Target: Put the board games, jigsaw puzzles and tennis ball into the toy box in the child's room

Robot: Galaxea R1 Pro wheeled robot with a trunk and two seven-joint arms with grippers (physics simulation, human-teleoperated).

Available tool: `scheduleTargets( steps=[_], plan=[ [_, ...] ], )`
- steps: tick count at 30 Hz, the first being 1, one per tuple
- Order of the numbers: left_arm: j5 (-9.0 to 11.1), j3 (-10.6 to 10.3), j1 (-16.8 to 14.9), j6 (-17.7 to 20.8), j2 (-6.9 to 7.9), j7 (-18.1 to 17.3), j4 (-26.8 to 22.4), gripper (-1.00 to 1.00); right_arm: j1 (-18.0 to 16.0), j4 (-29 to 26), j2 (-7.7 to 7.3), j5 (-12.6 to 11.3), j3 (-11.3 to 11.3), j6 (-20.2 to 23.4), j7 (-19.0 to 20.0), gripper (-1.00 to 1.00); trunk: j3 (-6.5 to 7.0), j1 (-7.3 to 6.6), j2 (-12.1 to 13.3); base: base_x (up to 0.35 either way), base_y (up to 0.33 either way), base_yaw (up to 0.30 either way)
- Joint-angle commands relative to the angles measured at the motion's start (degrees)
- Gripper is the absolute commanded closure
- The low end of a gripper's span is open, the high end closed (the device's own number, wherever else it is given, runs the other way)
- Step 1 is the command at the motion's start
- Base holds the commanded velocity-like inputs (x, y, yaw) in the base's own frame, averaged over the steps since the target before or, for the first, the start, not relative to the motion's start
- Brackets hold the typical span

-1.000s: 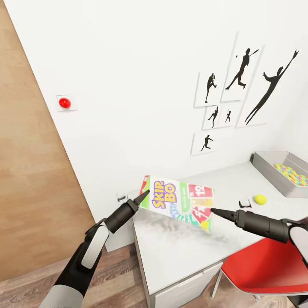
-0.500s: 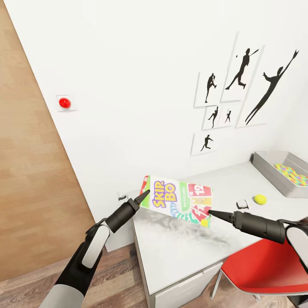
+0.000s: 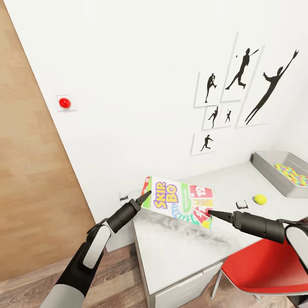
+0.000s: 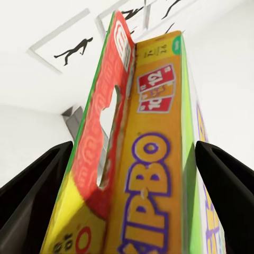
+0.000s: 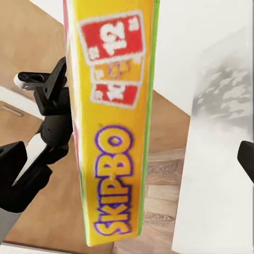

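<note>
The SKIP-BO board game [image 3: 179, 201] hangs tilted just above the near-left part of the table [image 3: 184, 256]. My left gripper [image 3: 147, 195] is shut on its left end; in the left wrist view the box [image 4: 153, 159] sits between the two fingers [image 4: 37, 185]. At the box's right end my right gripper [image 3: 210, 211] stands open, its fingers apart on either side of the box [image 5: 114, 132]. The tennis ball [image 3: 259, 199] lies on the table further right. At the far right stands the grey toy box [image 3: 266, 170] with a jigsaw puzzle [image 3: 293, 174] inside.
A red chair [image 3: 265, 269] is tucked under the table's near-right side below my right arm. A small black-and-white object [image 3: 242, 205] lies beside the ball. Athlete silhouette prints [image 3: 239, 85] hang on the white wall, a red button [image 3: 64, 102] further left.
The board game has shifted slightly right and up with my left gripper. My right gripper has crept a little left along the box's end.
</note>
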Motion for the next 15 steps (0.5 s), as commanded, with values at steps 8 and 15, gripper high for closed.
scheduleTargets(
  steps=[8, 15],
  plan=[
    [0.5, 0.0, 0.0, 0.5, -0.25, 0.0, 0.0, 1.0, -0.3, 0.1, 0.0, 0.9, 0.0, 0.3, -0.9, -1.0, -0.12, 0.03, -0.1, 0.0, 0.0, 0.0],
    [0.5, 0.0, 0.0, 0.5, -0.32, 0.0, 0.0, 1.0, -0.4, 0.3, 0.0, 1.0, 0.0, 0.3, -1.2, -1.0, -0.12, 0.03, -0.1, 0.0, 0.0, 0.0]
  ],
)
